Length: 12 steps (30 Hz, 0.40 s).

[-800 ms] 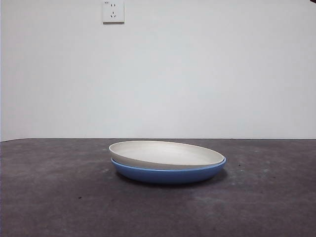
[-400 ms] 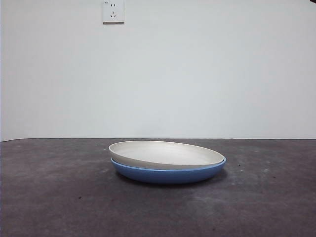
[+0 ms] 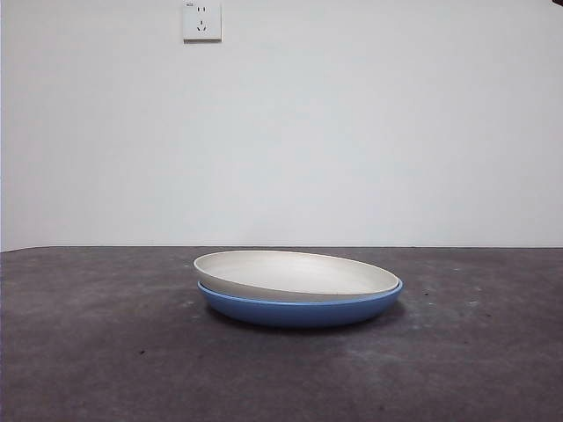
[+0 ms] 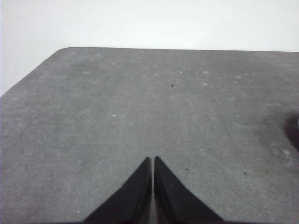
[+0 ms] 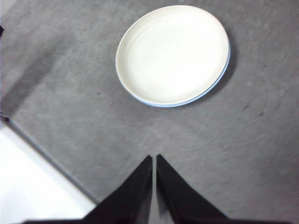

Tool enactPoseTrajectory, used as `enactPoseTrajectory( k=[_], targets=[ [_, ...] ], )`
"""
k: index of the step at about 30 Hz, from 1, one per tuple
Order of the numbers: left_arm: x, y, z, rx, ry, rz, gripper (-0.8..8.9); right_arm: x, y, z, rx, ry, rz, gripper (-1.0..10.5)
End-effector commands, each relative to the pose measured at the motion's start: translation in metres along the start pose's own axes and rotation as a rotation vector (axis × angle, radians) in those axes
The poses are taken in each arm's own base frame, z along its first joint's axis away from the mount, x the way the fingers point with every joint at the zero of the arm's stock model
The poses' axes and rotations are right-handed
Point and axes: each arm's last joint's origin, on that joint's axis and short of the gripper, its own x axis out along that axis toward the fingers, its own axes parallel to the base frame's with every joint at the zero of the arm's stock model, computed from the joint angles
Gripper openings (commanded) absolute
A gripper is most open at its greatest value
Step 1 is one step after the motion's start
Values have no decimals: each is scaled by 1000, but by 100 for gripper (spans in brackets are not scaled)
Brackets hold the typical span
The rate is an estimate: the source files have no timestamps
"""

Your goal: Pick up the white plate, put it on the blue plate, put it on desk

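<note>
The white plate (image 3: 295, 273) lies nested in the blue plate (image 3: 299, 310) near the middle of the desk (image 3: 106, 352). From the right wrist view the white plate (image 5: 173, 53) covers nearly all of the blue plate (image 5: 212, 86), which shows only as a thin rim. My right gripper (image 5: 153, 158) hangs shut, high above the desk (image 5: 243, 154) and well short of the plates. My left gripper (image 4: 153, 160) is shut too, over bare desk (image 4: 117, 107), with no plate in its view.
A white wall with a power socket (image 3: 201, 19) stands behind the desk. In the right wrist view the desk's edge (image 5: 51, 161) runs close by, with pale floor beyond it. A small dark tip (image 3: 557, 3) shows at the front view's top right corner.
</note>
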Motion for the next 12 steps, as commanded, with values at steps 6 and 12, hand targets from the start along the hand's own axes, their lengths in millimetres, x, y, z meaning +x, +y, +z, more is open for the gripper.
enactPoseTrajectory(
  k=[6, 12],
  targets=[
    [2, 0, -7, -3, 24, 6, 9, -22, -13, -4, -51, -320, -211, 8],
    [2, 0, -7, -3, 24, 6, 9, -13, -35, -43, -47, -542, -389, 8]
  ],
)
